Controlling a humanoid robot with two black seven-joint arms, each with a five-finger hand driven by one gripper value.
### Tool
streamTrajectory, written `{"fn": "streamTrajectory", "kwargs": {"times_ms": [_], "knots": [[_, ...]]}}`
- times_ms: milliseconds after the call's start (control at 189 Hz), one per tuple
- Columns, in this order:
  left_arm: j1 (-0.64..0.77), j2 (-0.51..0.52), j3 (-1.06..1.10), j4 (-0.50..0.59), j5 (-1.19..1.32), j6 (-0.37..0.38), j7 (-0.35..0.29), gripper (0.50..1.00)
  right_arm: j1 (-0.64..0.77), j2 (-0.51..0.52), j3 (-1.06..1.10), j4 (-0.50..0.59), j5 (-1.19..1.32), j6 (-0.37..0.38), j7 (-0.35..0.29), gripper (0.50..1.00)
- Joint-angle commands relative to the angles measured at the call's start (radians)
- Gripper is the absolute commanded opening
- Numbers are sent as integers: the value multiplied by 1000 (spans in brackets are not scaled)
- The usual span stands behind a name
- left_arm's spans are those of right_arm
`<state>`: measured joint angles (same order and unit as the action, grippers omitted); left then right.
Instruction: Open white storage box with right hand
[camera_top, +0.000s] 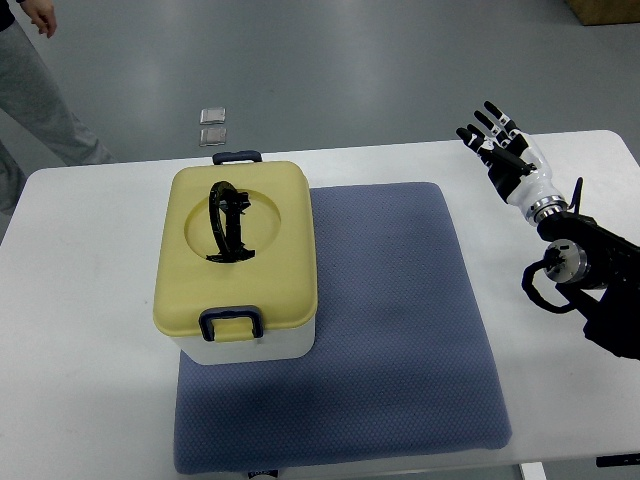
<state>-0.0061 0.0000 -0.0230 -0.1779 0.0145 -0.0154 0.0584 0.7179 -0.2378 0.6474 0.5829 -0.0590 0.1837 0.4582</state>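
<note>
Fingers (492, 122) of the right hand (507, 150) are spread loose, grasping nothing, at two o'clock above the white table (90, 300). White storage box (237, 262), its yellow lid (236, 248) shut, sits at nine o'clock on the blue mat (400, 330), well apart from that hand.

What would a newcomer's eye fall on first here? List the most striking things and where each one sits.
First, the white storage box with its pale yellow lid shut, standing on the left part of the blue mat. Next, the right hand, fingers spread, raised over the table's far right corner, well apart from the box. A person's legs stand at the top left.
</note>
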Motion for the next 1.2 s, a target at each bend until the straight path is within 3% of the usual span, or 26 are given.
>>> {"fn": "streamTrajectory", "kwargs": {"times_ms": [0, 1196], "knots": [[0, 0, 0, 0, -1, 0, 0, 1000, 0, 0, 0, 0, -1, -1, 0, 930], [-3, 0, 2, 2, -1, 9, -2, 1000, 5, 0, -5, -3, -4, 2, -1, 930]]}}
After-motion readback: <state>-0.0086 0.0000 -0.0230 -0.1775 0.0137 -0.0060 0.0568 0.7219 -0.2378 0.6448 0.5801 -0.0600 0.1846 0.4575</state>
